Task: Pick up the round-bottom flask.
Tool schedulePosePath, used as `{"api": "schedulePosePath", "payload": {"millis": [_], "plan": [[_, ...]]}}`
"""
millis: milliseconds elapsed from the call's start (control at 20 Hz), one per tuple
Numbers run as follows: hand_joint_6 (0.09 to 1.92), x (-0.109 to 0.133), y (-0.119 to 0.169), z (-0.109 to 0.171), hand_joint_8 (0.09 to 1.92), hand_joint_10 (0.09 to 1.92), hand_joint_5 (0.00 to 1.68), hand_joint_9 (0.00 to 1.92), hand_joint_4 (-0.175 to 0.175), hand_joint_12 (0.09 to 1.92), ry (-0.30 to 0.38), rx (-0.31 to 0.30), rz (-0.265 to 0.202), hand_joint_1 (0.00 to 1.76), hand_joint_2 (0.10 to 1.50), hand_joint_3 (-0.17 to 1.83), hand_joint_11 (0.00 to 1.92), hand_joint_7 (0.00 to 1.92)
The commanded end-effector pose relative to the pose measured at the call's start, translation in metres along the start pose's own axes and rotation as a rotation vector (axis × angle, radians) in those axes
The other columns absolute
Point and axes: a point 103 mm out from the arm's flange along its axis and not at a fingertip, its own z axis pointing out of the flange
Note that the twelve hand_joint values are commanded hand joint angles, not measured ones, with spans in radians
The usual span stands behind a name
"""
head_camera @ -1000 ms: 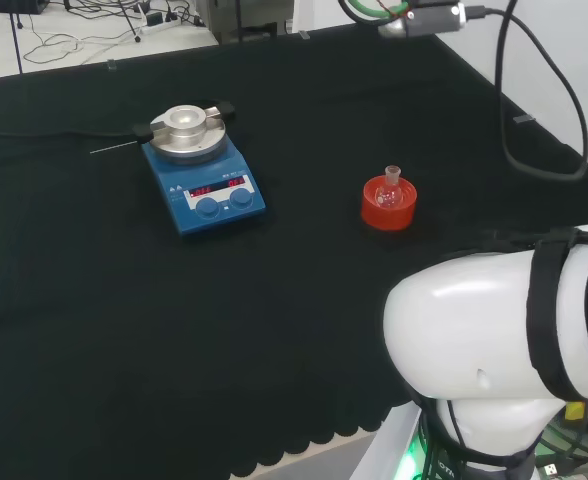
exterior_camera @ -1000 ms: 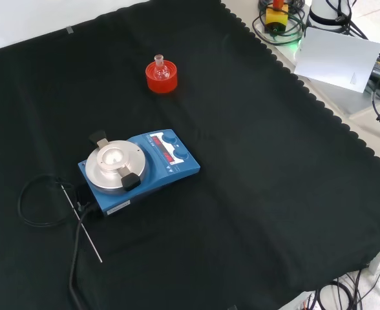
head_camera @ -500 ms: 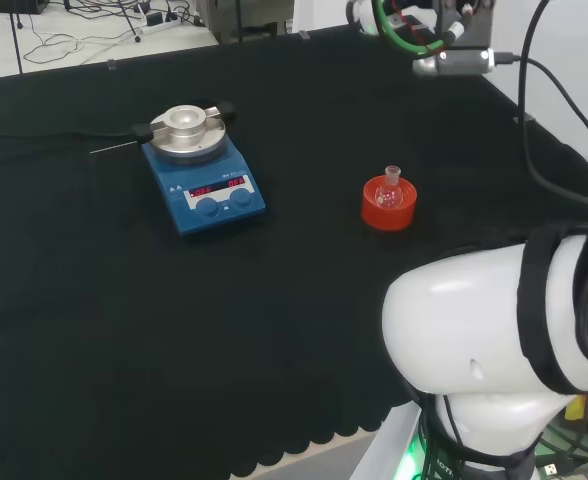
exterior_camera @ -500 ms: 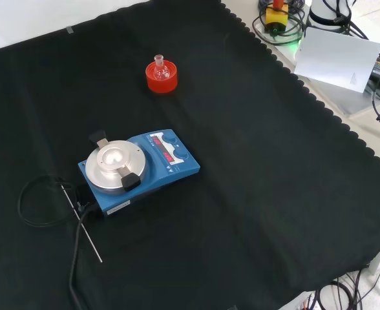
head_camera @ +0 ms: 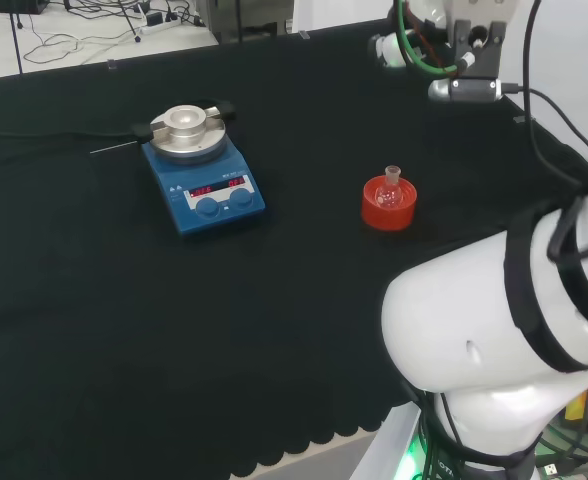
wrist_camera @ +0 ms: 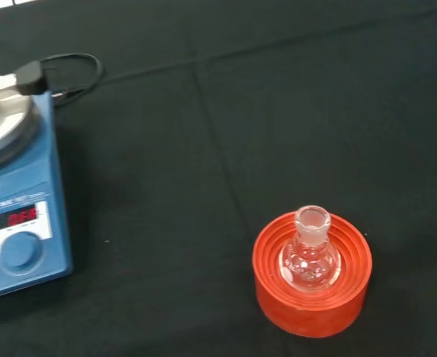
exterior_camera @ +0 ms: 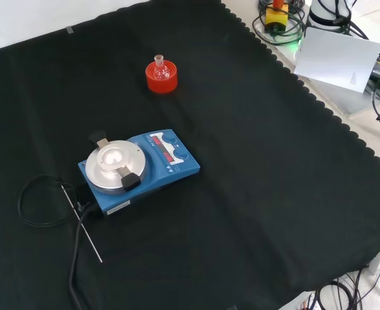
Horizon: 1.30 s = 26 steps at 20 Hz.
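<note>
A small clear round-bottom flask [head_camera: 389,189] stands upright in a red ribbed ring stand [head_camera: 387,213], right of the cloth's middle in the head view. The front view has the flask [exterior_camera: 159,65] and its stand [exterior_camera: 162,80] far up the cloth. Well below the wrist camera sit the flask [wrist_camera: 311,253] and stand [wrist_camera: 312,300], with nothing touching them. The arm's wrist end with a camera and green cables [head_camera: 452,45] hangs at the head view's top right, above and beyond the flask.
A blue hotplate stirrer with a round metal top [head_camera: 203,170] [exterior_camera: 137,168] [wrist_camera: 12,216] stands left of the flask in the head view. Its black cable [exterior_camera: 36,200] and a thin metal rod [exterior_camera: 83,227] lie beside it. The arm's big white link [head_camera: 494,340] is at the head view's lower right.
In the head view the arm's wrist end has moved right and down, closer above the flask, and the big white link has tilted. Flask, stand and stirrer are unmoved.
</note>
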Motion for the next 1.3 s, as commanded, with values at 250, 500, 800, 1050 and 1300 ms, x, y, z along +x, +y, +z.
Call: {"api": "schedulePosePath", "payload": {"millis": [250,500,800,1050,1300], "plan": [[0.37,-0.035,0.060,0.068,0.63,0.72,0.43,0.31,-0.031,1.41,0.061,0.017,0.067,0.55,1.04,0.28,0.00,0.16],[0.32,-0.035,0.075,0.100,0.66,0.72,0.47,0.35,-0.035,1.43,0.080,0.060,0.090,0.68,0.91,0.39,0.02,0.18],[0.35,-0.036,0.082,0.133,0.67,0.72,0.54,0.36,-0.044,1.43,0.079,0.092,0.112,0.77,0.79,0.52,0.04,0.16],[0.38,-0.038,0.083,0.155,0.67,0.73,0.58,0.35,-0.049,1.43,0.099,0.109,0.130,0.80,0.75,0.55,0.04,0.14],[0.44,-0.042,0.082,0.174,0.68,0.73,0.59,0.35,-0.050,1.44,0.098,0.119,0.144,0.83,0.72,0.59,0.04,0.14]]}}
